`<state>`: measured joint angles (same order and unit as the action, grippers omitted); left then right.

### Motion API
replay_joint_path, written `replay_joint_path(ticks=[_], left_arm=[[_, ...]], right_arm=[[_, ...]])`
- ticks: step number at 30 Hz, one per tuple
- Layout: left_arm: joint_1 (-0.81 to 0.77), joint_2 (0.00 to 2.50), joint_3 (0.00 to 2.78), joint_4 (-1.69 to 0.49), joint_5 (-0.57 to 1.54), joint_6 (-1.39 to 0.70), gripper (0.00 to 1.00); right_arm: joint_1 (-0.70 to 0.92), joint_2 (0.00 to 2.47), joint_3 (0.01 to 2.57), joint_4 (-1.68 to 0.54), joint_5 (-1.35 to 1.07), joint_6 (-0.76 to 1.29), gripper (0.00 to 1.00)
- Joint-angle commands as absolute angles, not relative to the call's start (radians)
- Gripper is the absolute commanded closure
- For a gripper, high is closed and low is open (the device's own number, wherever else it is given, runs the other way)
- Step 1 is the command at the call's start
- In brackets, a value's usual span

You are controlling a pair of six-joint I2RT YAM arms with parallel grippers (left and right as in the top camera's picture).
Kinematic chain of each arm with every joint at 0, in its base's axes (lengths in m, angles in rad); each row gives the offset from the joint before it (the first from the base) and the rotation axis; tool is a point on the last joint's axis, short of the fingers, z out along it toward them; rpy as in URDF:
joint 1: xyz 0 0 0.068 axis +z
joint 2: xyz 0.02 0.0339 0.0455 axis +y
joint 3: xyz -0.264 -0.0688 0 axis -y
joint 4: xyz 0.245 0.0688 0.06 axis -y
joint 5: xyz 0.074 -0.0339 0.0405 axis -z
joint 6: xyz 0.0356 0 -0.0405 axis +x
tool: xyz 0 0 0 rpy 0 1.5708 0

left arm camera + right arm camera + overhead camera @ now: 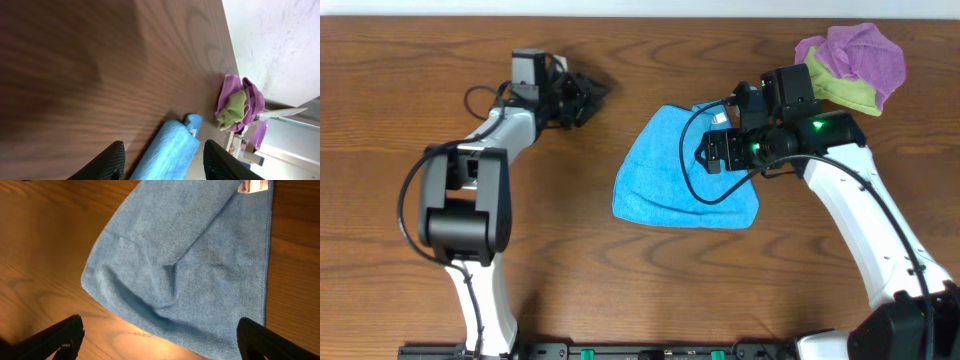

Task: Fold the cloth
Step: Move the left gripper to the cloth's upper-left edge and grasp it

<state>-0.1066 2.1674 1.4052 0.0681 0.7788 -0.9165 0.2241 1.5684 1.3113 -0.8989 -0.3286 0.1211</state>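
Partway through, by the look of it. One fold apparently made in the cloth (655, 175), lying flat right of centre on the table (380, 250): in the right wrist view, an upper layer doubled over a lower one, a white tag (252, 186) at the far corner, and a soft wrinkle near the middle. Outline uneven from overhead, closer to a lopsided wedge than a neat rectangle, edges not matched. Left to do, as a judgement: squaring up the layers and probably at least one more fold. Right end effector (160, 325) directly above the cloth's right part, fingers spread wide, gripping nothing, apart from the fabric as far as the view tells. Left end effector (588, 92) a little off to the left over bare table, fingers about half apart, nothing between them, pointing toward the cloth. Around the work: a purple cloth (865, 50) bunched with a yellow-green cloth (845, 92) at the far right corner, near the right arm but clear of the blue one. In the way: a loop of black cable (686, 150) from the right arm hanging over the cloth, touching or not impossible to tell; likely to hide some of the middle from overhead.
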Motion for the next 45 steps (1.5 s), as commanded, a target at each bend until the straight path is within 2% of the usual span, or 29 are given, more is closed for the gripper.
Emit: replay_joint_path(ticks=[1,30,39,45], left_arm=[[-0.136,2.210,1.458,0.067,0.790,-0.941,0.48],[-0.265,2.284,1.475,0.049,0.781,-0.939,0.48],[-0.276,2.284,1.475,-0.033,0.748,-0.886,0.48],[-0.285,2.285,1.475,-0.045,0.738,-0.873,0.54]], right_arm=[[0.233,1.554,1.310,-0.897,-0.371,0.107,0.02],[0.233,1.554,1.310,-0.890,-0.398,0.119,0.03],[0.233,1.554,1.310,-0.889,-0.401,0.119,0.03],[0.233,1.554,1.310,-0.889,-0.401,0.118,0.03]])
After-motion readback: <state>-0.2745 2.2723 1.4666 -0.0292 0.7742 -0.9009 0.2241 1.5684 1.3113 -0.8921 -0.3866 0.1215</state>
